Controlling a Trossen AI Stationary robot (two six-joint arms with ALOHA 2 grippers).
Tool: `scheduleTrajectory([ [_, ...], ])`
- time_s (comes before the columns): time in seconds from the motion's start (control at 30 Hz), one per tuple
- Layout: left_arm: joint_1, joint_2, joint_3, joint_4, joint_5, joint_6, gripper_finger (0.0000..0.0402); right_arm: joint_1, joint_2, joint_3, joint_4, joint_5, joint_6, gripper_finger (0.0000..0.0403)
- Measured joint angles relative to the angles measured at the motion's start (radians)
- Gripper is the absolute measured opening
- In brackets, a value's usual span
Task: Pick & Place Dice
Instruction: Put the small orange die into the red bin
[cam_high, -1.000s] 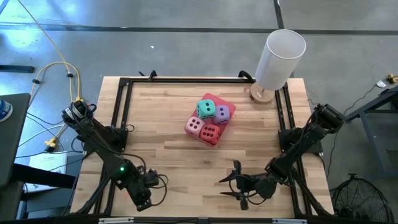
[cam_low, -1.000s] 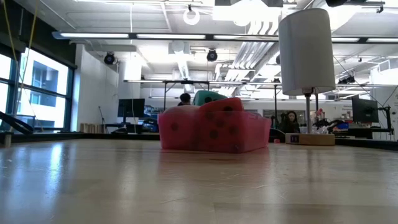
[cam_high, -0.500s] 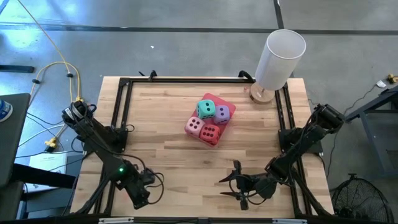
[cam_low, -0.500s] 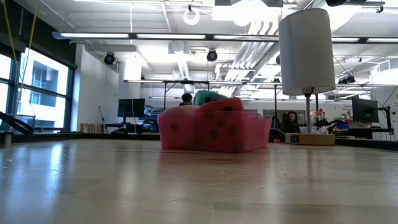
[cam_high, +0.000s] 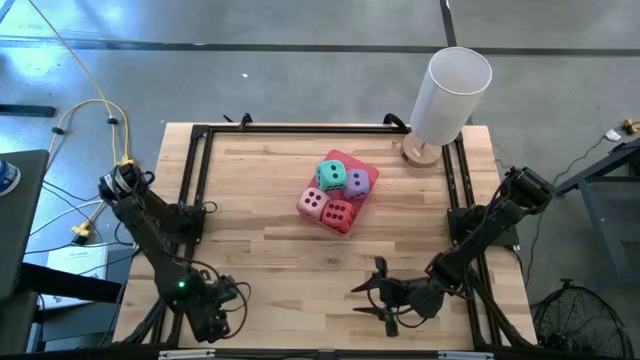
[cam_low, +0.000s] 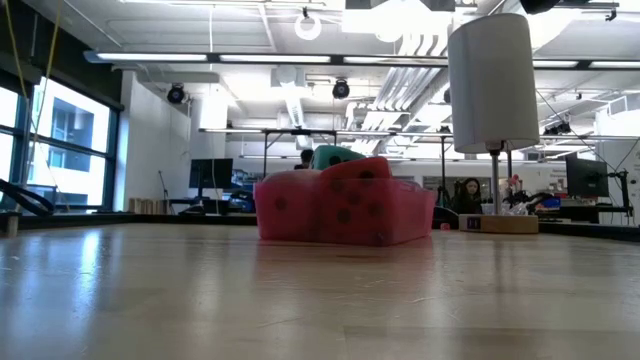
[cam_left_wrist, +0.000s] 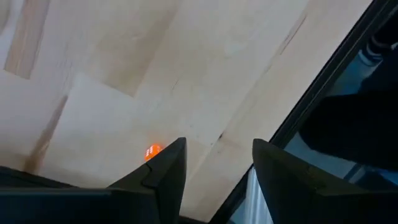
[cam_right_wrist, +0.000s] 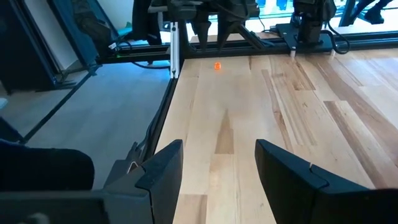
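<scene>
1. Left gripper (cam_high: 222, 322) is seen parted and empty at the table's near left corner; right gripper (cam_high: 368, 297) is likewise spread, empty, near the front edge.
2. Four pipped dice are clustered mid-table on a pink tray (cam_high: 366, 171): pink die (cam_high: 313, 202), red die (cam_high: 338, 214), teal die (cam_high: 331, 176), purple die (cam_high: 356, 183), all touching.
3. Butcher-block table (cam_high: 260, 260); white cylinder lamp (cam_high: 450, 93) at far right corner.
4. Open lab room is seen beyond.

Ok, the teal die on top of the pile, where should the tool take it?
Come straight down on the teal die and pinch two opposite side faces. It sits highest on the pink tray, with the purple die close beside it, so choose the faces clear of that neighbour.
</scene>
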Motion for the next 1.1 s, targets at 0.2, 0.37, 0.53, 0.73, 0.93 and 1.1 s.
scheduleTrajectory([
  [0.2, -0.053, 0.035, -0.001, -0.088, 0.004, 0.123, 0.0177, -0.002, 0.0, 0.0, 0.007, 0.001, -0.002, 0.0192],
  [0.37, -0.097, 0.087, -0.001, -0.101, 0.001, 0.341, 0.0177, -0.001, 0.0, 0.0, 0.006, 0.002, -0.003, 0.0192],
  [0.53, -0.116, 0.148, -0.001, -0.112, 0.0, 0.42, 0.0177, -0.002, 0.0, 0.0, 0.004, 0.002, -0.004, 0.0192],
  [0.73, -0.118, 0.176, -0.001, -0.112, -0.001, 0.518, 0.0177, -0.007, 0.0, 0.0, 0.002, 0.002, -0.01, 0.0192],
  [0.93, -0.125, 0.178, -0.001, -0.101, -0.001, 0.519, 0.0177, -0.007, 0.0, 0.0, 0.002, 0.002, -0.01, 0.0192],
  [1.1, -0.151, 0.178, 0.0, -0.088, -0.017, 0.518, 0.0177, -0.007, 0.0, 0.0, 0.002, 0.002, -0.01, 0.0192],
])
